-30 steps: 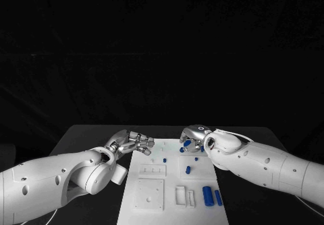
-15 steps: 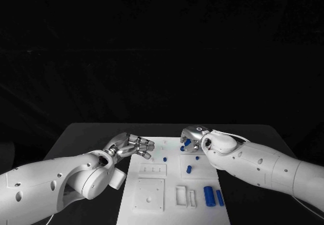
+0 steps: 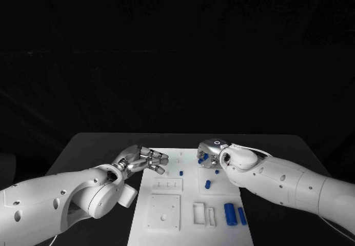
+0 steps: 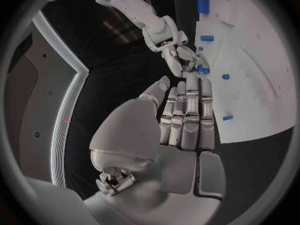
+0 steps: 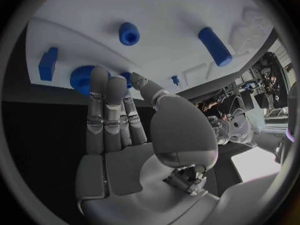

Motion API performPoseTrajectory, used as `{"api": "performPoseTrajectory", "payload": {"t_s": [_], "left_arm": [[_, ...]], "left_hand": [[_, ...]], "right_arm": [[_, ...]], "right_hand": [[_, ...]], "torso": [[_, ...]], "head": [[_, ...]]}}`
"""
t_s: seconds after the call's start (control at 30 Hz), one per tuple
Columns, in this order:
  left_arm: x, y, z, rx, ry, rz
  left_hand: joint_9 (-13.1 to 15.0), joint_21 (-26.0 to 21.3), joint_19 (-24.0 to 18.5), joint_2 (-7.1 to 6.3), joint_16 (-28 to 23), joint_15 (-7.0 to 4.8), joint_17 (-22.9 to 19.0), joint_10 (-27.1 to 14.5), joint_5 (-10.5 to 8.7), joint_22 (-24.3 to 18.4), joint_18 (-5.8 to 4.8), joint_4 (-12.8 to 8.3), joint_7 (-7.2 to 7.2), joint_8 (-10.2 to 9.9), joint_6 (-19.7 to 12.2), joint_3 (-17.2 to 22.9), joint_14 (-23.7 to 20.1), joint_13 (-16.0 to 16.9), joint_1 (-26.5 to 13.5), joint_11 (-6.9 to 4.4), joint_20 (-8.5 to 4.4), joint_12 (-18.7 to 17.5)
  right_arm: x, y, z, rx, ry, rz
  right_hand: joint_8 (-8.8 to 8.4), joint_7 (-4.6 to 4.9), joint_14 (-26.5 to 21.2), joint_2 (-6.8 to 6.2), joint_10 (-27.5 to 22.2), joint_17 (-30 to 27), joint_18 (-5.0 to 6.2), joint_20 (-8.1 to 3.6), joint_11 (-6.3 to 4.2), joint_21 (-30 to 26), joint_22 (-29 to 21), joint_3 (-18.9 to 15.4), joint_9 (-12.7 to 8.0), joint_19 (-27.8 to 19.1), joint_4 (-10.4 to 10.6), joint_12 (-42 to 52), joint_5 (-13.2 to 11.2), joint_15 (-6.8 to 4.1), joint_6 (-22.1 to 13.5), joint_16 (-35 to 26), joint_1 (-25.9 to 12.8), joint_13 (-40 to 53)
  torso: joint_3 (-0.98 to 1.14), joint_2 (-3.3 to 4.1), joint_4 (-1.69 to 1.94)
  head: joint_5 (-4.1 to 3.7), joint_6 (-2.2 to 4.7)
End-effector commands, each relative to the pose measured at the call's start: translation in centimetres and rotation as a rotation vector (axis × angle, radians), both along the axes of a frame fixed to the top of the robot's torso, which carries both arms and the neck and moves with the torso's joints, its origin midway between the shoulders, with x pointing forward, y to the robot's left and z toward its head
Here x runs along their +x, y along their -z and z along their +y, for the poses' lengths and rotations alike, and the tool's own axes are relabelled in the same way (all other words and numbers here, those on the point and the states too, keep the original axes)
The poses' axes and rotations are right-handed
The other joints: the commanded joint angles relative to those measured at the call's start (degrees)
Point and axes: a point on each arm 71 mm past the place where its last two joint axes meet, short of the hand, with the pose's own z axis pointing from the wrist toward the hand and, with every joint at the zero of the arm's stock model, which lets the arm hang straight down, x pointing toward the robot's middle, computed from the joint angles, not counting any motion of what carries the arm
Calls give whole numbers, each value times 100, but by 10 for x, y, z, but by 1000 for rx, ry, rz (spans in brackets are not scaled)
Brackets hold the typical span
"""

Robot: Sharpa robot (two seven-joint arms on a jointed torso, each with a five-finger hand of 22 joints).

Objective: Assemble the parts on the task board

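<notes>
Head view: the white task board (image 3: 189, 205) lies mid-table, and the right hand (image 3: 209, 152) has drawn nearer along its far end, fingers touching a round blue part (image 5: 82, 77) — whether gripped, I cannot tell. The left hand (image 3: 144, 160), empty with straight fingers, has eased toward the board's left edge. Bare table flanks both sides.

Blue parts (image 3: 229, 213) on white task board (image 3: 166, 225), black table (image 3: 89, 148)

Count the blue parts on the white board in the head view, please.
7: a thick cylinder and a thin cylinder at the near right, three small pegs mid-board, two blue parts at the right hand, which may hide others.
</notes>
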Motion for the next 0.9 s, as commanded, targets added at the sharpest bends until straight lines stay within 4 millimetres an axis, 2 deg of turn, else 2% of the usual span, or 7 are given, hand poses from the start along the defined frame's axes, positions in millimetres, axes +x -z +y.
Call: {"api": "performPoseTrajectory", "payload": {"t_s": [0.03, 0.33, 0.43, 0.47, 0.5, 0.63, 0.9], "left_arm": [[-1, -1, -2, -1, 21, -2], [0, -1, -2, 0, 22, -1], [0, -1, -2, 0, 22, 0], [0, -1, -2, 0, 22, 0], [0, -1, -2, 0, 22, 0], [0, -1, -2, 1, 24, 2], [1, -1, -2, 2, 25, 4]], "left_hand": [[-7, -33, 53, -21, -30, 16, -11, -57, -30, -25, -15, 6, 6, -9, -43, 32, 9, -3, -52, -3, 6, -4], [-7, -33, 53, -21, -30, 16, -11, -57, -30, -25, -15, 6, 6, -9, -43, 32, 9, -3, -52, -3, 6, -4], [-7, -33, 53, -21, -30, 16, -11, -57, -30, -25, -15, 6, 6, -9, -43, 32, 9, -3, -52, -3, 6, -4], [-7, -33, 53, -21, -30, 16, -11, -57, -30, -25, -15, 6, 6, -9, -43, 32, 9, -3, -52, -3, 6, -4], [-7, -33, 53, -21, -30, 16, -11, -57, -30, -25, -15, 6, 6, -9, -43, 32, 9, -3, -52, -3, 6, -4], [-7, -33, 53, -21, -30, 16, -11, -57, -30, -25, -15, 6, 6, -9, -43, 32, 9, -3, -52, -3, 6, -4], [-7, -47, 63, -33, -35, 17, -17, -64, -34, -62, -18, 25, 7, -9, -48, 43, 10, -3, -51, 0, 7, -5]], "right_arm": [[-1, 1, 2, -16, -11, 2], [-2, 1, 2, -13, -13, -2], [-2, 1, 2, -12, -12, -7], [-2, 0, 2, -10, -12, -14], [-2, 0, 2, -9, -12, -19], [-2, -3, 3, 6, -12, -52], [-5, -10, 9, 65, -10, -134]], "right_hand": [[-15, -16, -26, 34, 146, 7, -46, -19, -32, 32, 70, 65, -1, 59, 14, 3, -57, -50, 78, 40, -47, 8], [-16, -64, -28, 137, 444, 3, -137, -95, -122, 106, 330, 235, 2, 57, 32, 3, -257, -112, 255, 73, -23, 13], [-13, -77, -32, 186, 517, -3, -157, -110, -143, 116, 406, 360, 4, 34, 23, 4, -429, -126, 325, 70, 18, 15], [-11, -87, -35, 243, 580, -5, -166, -126, -163, 131, 451, 462, 7, 33, 14, 6, -652, -145, 377, 69, 68, 16], [-11, -94, -34, 248, 624, -3, -176, -140, -172, 146, 491, 519, 8, 29, 6, 3, -686, -159, 418, 71, 79, 16], [-3, -147, -42, 272, 832, 2, -209, -214, -238, 202, 626, 647, 16, -4, -24, 12, -719, -223, 597, 58, 141, 18], [-11, -173, -23, 247, 933, 27, -242, -262, -268, 245, 871, 704, 12, -35, -1, 8, -719, -254, 687, 36, 167, 17]], "torso": [[-1, 21, 1], [-3, 46, -3], [-2, 54, 1], [-1, 55, 3], [-1, 56, 4], [-3, 62, 6], [-5, 72, 8]], "head": [[-4, 1], [-6, 22], [-10, 22], [-13, 25], [-14, 27], [-15, 33], [-1, 60]]}}
